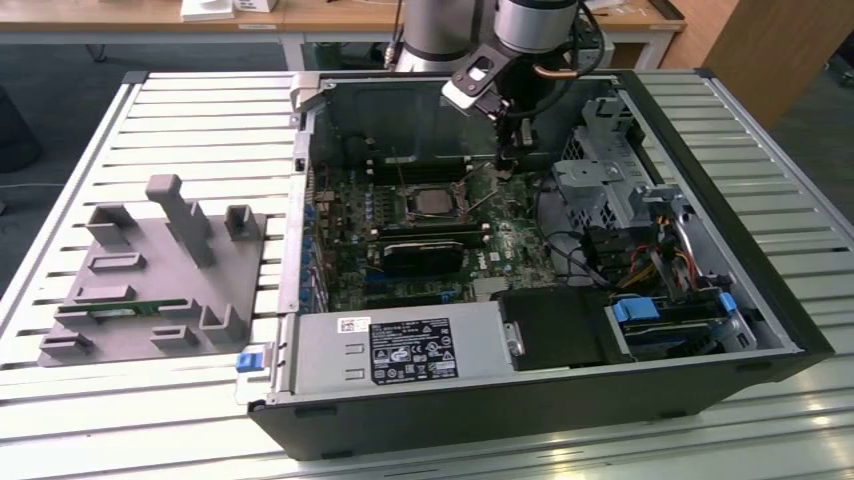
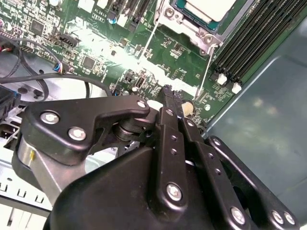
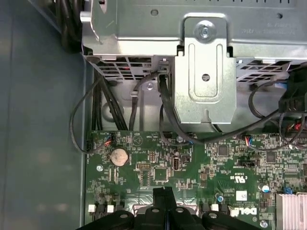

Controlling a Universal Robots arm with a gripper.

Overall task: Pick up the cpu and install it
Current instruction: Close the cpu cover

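Observation:
The cpu (image 1: 430,200), a small square chip with a silver-grey top, lies in the motherboard socket inside the open computer case; its edge shows in the second wrist view (image 2: 211,7) within the metal socket frame. My gripper (image 1: 511,165) hangs inside the case just to the exterior view's right of the socket, apart from the chip. In both wrist views its black fingers (image 2: 168,96) are pressed together with nothing between them, tips low over the green motherboard (image 3: 158,163). Thin socket lever rods (image 2: 207,67) stand beside the frame.
The case (image 1: 534,400) lies open on a slatted white table. A grey tray (image 1: 200,270) with a green memory stick (image 1: 120,311) sits at the exterior view's left. A metal drive cage (image 3: 206,72), black cables (image 3: 110,105) and the power supply (image 1: 400,350) crowd around the board.

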